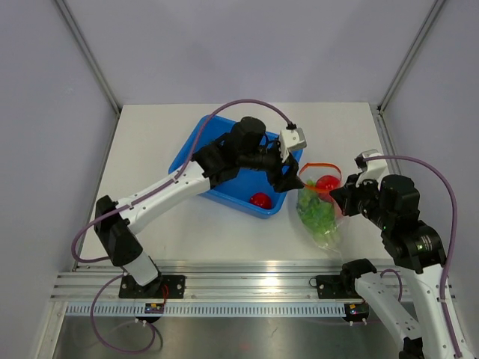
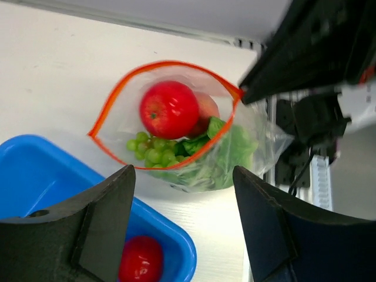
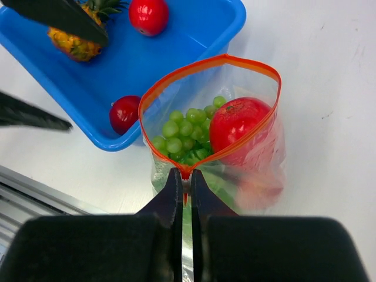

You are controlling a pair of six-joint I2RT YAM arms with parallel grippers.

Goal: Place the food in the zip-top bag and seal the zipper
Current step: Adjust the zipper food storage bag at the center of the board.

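Right pincer [image 3: 183, 176] is clamped tight on the near corner of the zip-top bag [image 3: 252, 164], right where the two sides of the zipper [image 3: 223, 57] meet. The mouth is splayed wide open, with the zipper forming an open loop. The bag is held up over the worktop [image 1: 150, 142] just beside the blue tub's [image 3: 194, 47] right-hand corner, in front of the right arm. In the bag: a red apple [image 3: 238, 120], green grapes [image 3: 182, 129] and a leafy green [image 2: 223, 153] underneath. Left pincer [image 2: 183, 194] has its jaws wide apart with nothing between them, and it hangs above the bag mouth and the tub's edge. In the tub: a pineapple [image 3: 73, 41], one red fruit [image 3: 148, 14] next to it, and another red fruit [image 3: 123, 113] in the corner nearest the bag.
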